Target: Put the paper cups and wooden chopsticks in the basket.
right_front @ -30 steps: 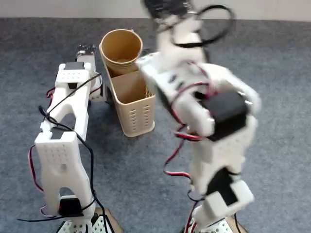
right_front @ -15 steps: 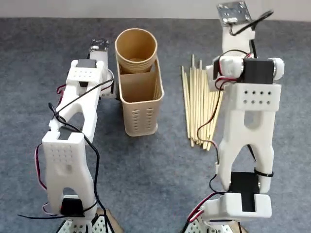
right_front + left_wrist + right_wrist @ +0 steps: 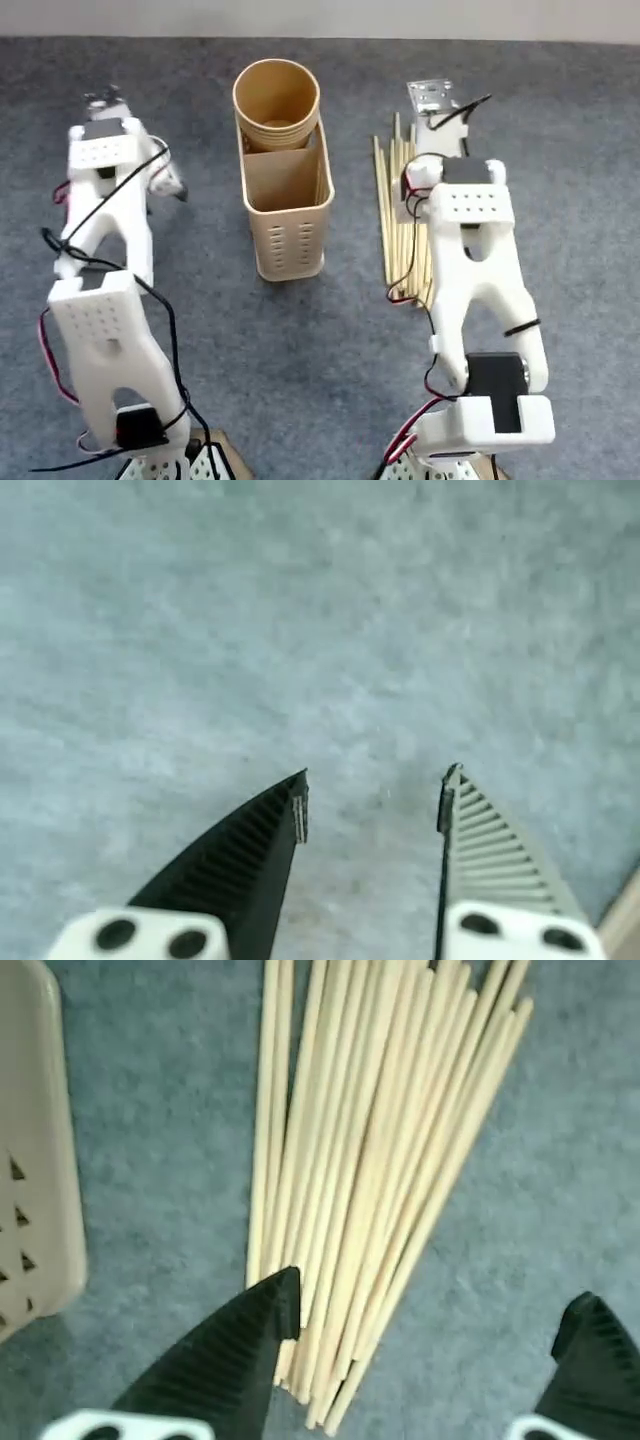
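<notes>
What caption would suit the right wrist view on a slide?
Right gripper, open, over one end of a wooden chopstick bundle lying on grey carpet beside the beige basket.

The right arm (image 3: pixel 470 250) hangs over the wooden chopsticks (image 3: pixel 390 220), so many sticks are covered and I cannot count them. In the right wrist view the sticks run off the edge at one end. There the basket (image 3: pixel 40 1160) shows just part of one wall, and one finger of the right end effector (image 3: pixel 437 1288) is cut by the edge. The paper cups (image 3: pixel 277 95) sit deep in the basket, so their lower parts are hidden and I cannot tell how many there are. From above, the foot of the left arm (image 3: pixel 100 200) is cut off.
</notes>
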